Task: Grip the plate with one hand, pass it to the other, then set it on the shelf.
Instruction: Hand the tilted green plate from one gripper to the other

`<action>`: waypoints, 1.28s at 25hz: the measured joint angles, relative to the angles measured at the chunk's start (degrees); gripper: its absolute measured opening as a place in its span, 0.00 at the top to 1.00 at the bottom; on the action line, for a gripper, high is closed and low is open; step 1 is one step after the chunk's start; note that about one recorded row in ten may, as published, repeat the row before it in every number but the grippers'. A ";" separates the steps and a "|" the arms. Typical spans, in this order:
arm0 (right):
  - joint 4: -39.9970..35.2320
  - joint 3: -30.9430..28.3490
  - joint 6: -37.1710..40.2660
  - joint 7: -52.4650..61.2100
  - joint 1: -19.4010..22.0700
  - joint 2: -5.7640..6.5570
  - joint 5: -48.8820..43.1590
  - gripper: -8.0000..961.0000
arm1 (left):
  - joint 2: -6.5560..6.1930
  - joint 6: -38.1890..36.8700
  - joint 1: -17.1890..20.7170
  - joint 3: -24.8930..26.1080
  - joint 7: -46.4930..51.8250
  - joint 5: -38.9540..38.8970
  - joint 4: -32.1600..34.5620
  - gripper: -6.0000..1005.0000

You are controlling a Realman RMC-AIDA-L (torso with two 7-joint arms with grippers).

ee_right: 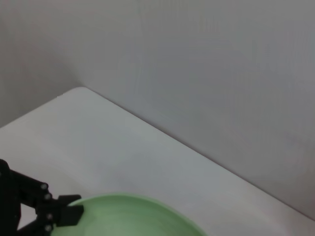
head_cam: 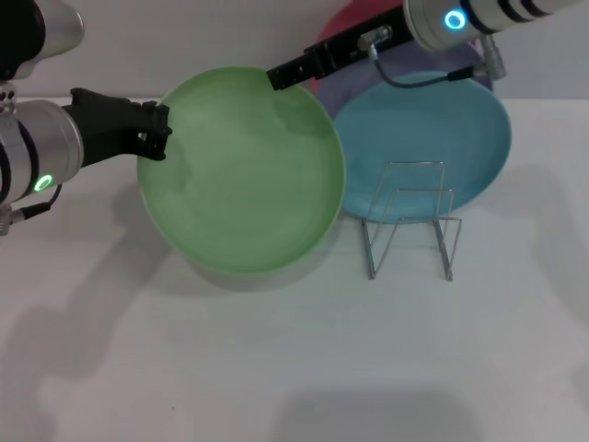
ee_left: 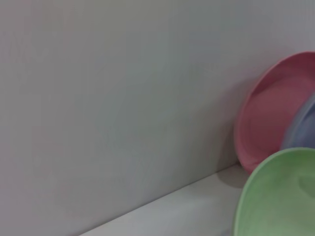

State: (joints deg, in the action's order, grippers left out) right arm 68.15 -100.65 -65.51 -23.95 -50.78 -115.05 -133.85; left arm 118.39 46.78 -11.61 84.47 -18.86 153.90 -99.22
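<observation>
1. One light-green plate [head_cam: 244, 170] is the centre of things: we see it lifted and tilted toward the head camera, left of the wire shelf [head_cam: 412, 219] and partly overlapping the turquoise plate [head_cam: 433, 143] behind it.
2. Both grippers meet its rim. Our left gripper [head_cam: 158, 132], on the cuff with the green ring, is clamped on the plate's left edge, fingers closed over the rim.
3. Our right gripper [head_cam: 281, 76], on the cuff with the blue ring, reaches in from the upper right, and its tip sits at the plate's far rim. We cannot tell whether its fingers have closed on the rim or only touch it.
4. We judge this to be the hand-over step: the plate is carried by the left, and the right is arriving to take it.
5. The next move, as we read it, calls for a firm right-hand grip before the left lets go; otherwise the plate could tip or drop.
6. After that, the plate must travel right and settle between the shelf's upright loops, which are narrower than the plate.
7. Further out, a pink plate [ee_left: 268, 120] and a lavender plate [ee_left: 301, 128] lean by the back wall [ee_left: 123, 98], on the white table [head_cam: 294, 368].
</observation>
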 joint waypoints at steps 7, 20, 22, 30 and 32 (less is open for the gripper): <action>-3.33 1.72 2.00 -1.17 -1.23 -0.16 -0.11 0.17 | 0.09 -0.49 -0.15 -0.11 0.03 -0.29 0.25 0.93; -5.53 3.87 5.11 -1.64 -2.08 -0.31 -0.93 0.18 | 0.09 -0.49 -0.26 -0.09 0.09 -0.80 0.41 0.90; -5.64 4.04 5.64 -2.02 -2.13 -0.36 -0.93 0.22 | 0.09 -0.48 -0.28 -0.09 0.12 -0.82 0.41 0.89; -6.61 4.58 5.97 -2.73 -2.48 -0.56 -0.96 0.43 | 0.09 -0.46 -0.26 -0.09 0.23 -1.07 0.41 0.88; -6.89 4.60 5.98 -2.92 -2.57 -0.69 -0.97 0.45 | 0.09 -0.46 -0.25 -0.10 0.23 -1.15 0.41 0.87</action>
State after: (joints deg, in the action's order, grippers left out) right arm 61.26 -96.06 -59.53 -26.87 -53.35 -115.74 -134.82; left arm 118.47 46.32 -11.86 84.37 -18.63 152.75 -98.82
